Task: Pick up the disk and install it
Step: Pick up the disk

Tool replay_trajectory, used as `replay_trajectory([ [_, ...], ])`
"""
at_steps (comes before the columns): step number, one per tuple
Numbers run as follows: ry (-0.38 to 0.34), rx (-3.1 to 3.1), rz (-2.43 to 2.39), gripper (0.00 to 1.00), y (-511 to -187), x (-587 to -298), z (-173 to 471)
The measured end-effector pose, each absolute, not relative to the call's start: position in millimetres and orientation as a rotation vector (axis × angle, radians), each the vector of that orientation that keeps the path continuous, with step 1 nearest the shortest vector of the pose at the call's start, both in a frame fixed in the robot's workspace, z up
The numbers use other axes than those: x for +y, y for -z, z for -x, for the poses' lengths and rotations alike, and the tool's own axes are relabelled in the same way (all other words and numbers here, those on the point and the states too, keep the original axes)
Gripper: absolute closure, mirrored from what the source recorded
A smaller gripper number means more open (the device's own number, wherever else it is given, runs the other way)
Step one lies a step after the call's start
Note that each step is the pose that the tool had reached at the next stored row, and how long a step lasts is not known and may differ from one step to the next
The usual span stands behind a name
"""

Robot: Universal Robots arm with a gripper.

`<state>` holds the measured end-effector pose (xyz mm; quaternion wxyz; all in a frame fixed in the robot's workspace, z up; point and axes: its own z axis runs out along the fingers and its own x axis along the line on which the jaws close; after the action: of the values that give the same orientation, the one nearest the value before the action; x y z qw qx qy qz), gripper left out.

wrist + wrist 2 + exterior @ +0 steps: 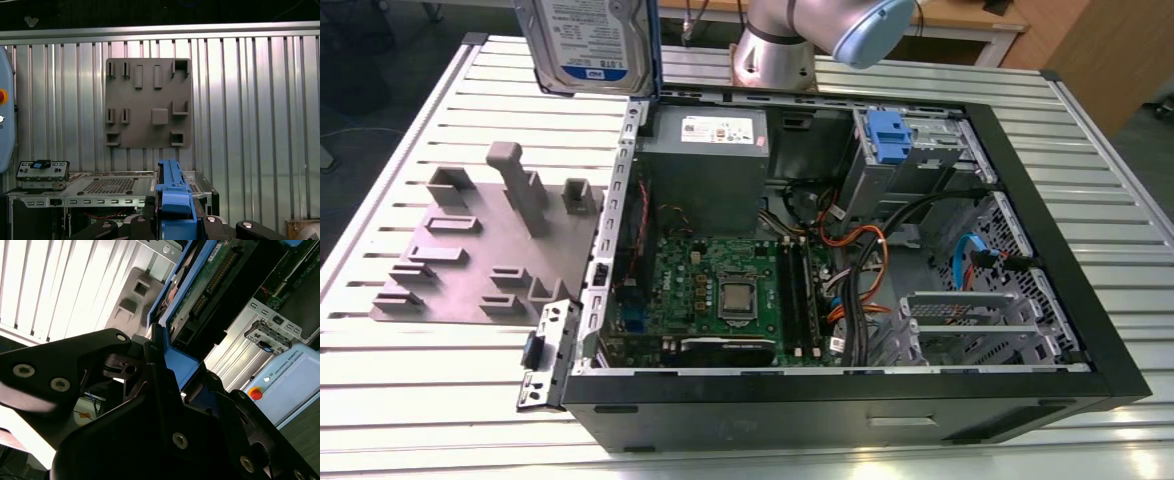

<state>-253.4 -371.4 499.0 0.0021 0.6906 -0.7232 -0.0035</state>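
One slim pinch is carrying the disk [587, 40], hanging at eleven o'clock of the computer case [854, 400]: the gripper [174, 222] is clamping only its blue handle [175, 200], so any swing is risking a slip.

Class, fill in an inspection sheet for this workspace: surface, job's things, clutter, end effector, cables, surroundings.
Surface: slatted metal table carrying an open computer case.
Job's things: the disk held in the air off the table, its blue carrier frame in the grasp.
Clutter: grey slotted holder on the table beside the case, on the exterior view's left.
End effector: shut on the disk's carrier handle.
Cables: orange, black and blue cables inside the case.
Surroundings: teach pendant; wooden furniture behind the table.
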Motion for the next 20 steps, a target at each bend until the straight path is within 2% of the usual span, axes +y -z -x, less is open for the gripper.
replay_trajectory([
  [20,0.011,-2.269,-2.167,0.64,-499,-371,231],
])
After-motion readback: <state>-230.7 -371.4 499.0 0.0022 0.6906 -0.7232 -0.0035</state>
